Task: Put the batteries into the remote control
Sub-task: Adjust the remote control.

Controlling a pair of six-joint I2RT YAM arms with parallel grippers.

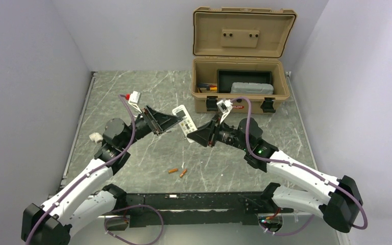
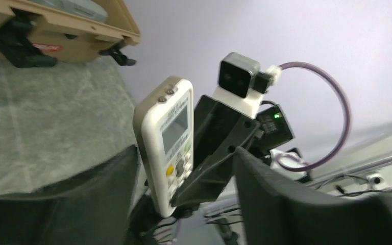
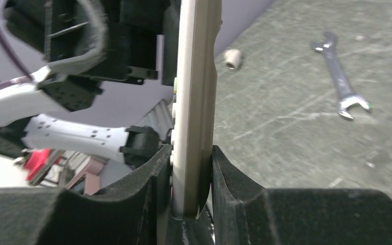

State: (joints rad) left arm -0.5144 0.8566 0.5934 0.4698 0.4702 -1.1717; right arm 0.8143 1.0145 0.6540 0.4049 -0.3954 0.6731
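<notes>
Top external: logged remote control (image 1: 185, 120) aloft before tan case (image 1: 252, 102), clamped in right gripper (image 1: 196, 135); left gripper (image 1: 171, 121) spread open beside it. Found both batteries (image 1: 183, 173) loose on table (image 1: 148, 163), farther from case. Loaded none yet.

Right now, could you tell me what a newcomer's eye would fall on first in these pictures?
First, the white remote control, held up in mid-air over the middle of the table, its lower end clamped by the right gripper while the left gripper stands open close by. Next, the two orange batteries lying loose on the table nearer the arm bases, and the open tan toolbox at the far edge.
</notes>
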